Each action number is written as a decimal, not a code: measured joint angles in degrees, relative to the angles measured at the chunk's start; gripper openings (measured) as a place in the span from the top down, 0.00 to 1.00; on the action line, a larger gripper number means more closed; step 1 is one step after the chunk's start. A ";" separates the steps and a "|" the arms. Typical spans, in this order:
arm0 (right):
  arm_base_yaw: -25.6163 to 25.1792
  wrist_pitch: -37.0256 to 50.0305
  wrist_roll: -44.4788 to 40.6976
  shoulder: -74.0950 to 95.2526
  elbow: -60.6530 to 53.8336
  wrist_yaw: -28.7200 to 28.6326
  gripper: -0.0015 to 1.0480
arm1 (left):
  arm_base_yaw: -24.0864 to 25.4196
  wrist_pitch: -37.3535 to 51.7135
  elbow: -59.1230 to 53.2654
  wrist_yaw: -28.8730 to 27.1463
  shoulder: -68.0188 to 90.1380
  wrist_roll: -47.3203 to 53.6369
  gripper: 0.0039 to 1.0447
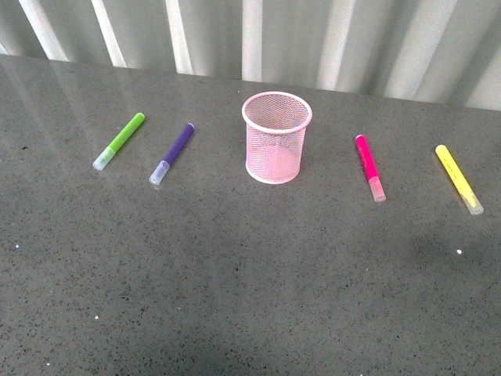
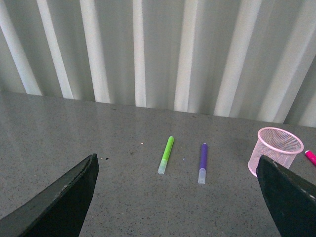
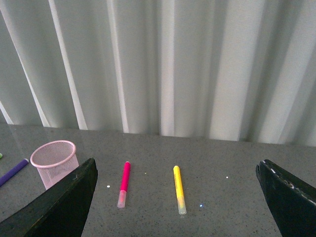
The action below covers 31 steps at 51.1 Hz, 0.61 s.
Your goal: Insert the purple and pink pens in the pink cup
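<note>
Pink cup stands upright; left pincer, right pincer both wide, holding nothing.

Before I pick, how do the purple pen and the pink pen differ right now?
The purple pen lies left of the pink cup, the pink pen right of it. Purple's barrel slants away rightward, pink's leftward. Both lie flat, pale caps toward the robot.
</note>
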 joint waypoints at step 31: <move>0.00 0.00 0.00 0.00 0.00 0.00 0.07 | 0.00 0.00 0.00 0.00 -0.02 0.00 0.06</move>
